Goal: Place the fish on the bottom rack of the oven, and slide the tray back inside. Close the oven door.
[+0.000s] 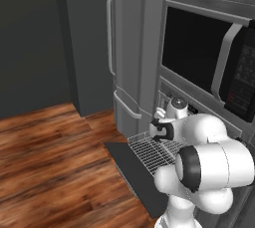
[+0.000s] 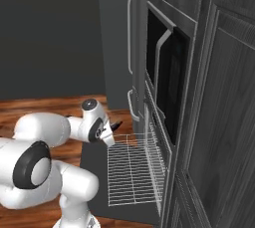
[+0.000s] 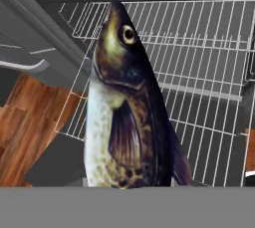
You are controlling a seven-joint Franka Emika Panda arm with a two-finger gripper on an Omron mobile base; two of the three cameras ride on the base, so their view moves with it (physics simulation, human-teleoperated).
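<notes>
While clamped on the fish (image 3: 124, 107) | end effector (image 2: 115, 127) over pulled-out bottom rack (image 2: 132, 172) | hand view alone reveals eye, fins

A wooden plank floor (image 1: 45, 157) in reddish brown is seen across the lower left of the left base view. A plain dark grey wall (image 1: 30, 38) is seen at upper left. Dark panelled cabinets (image 2: 224, 102) are seen at the right of the right base view.

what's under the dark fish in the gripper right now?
Under the dark, pale-bellied fish lies the pulled-out silver wire rack, with the open dark oven door beneath. The fish's body hides the bars directly behind it.
</notes>
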